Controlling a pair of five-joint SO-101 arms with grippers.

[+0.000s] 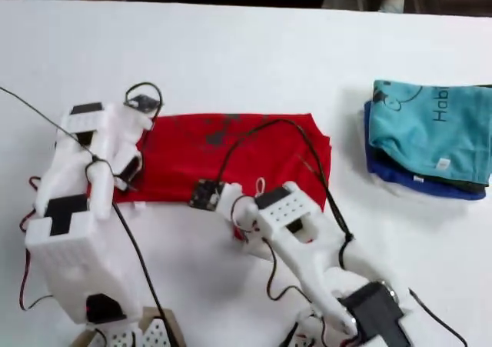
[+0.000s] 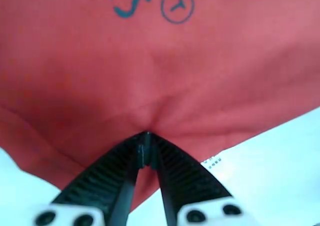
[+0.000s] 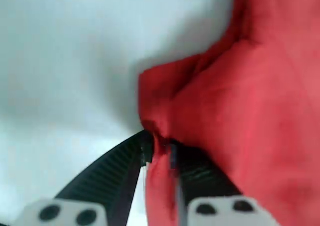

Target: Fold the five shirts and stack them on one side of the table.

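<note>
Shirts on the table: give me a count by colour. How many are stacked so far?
red shirt: 1, mid-table, not stacked
teal shirt: 1, top of the stack
dark shirt: 1, only a thin edge shows under the teal, so this one is less certain
blue shirt: 1, just above the white
white shirt: 1, bottom of the stack
Total: 5 in sight, 4 of them stacked

Red shirt point(image 1: 254, 151): matt cloth, softly creased.
Stacked shirts point(image 1: 430, 139): matt cloth.
Surface point(image 1: 231, 47): white, smooth, faint sheen.
Arms point(image 1: 69, 247): white moulded plastic, matt.
Left end effector point(image 2: 145, 148), right end effector point(image 3: 160, 148): black ribbed plastic, white plastic base.
</note>
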